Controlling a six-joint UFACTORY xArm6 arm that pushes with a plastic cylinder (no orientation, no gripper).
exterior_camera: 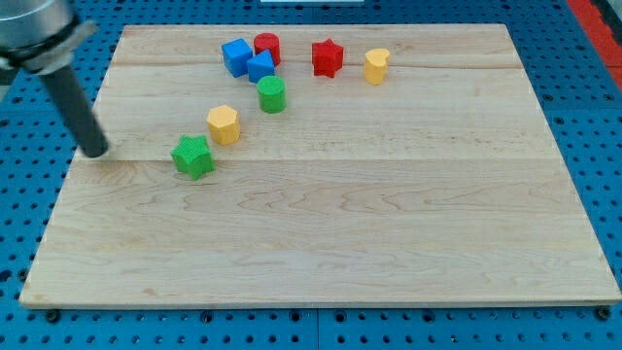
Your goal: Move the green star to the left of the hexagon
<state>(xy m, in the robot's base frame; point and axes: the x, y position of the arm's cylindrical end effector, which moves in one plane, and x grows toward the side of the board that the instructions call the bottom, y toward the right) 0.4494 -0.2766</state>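
The green star (pixel 192 157) lies on the wooden board (pixel 321 243) at the left of middle. The yellow hexagon (pixel 224 124) sits just up and to the right of it, close by, a thin gap between them. My tip (pixel 95 151) rests on the board near its left edge, well to the left of the green star and about level with it. The rod rises from the tip toward the view's top left.
A green cylinder (pixel 271 94) stands right of and above the hexagon. Two blue blocks (pixel 235 55) (pixel 260 67) and a red cylinder (pixel 267 46) cluster at the top. A red star (pixel 328 57) and a yellow block (pixel 377 66) lie further right.
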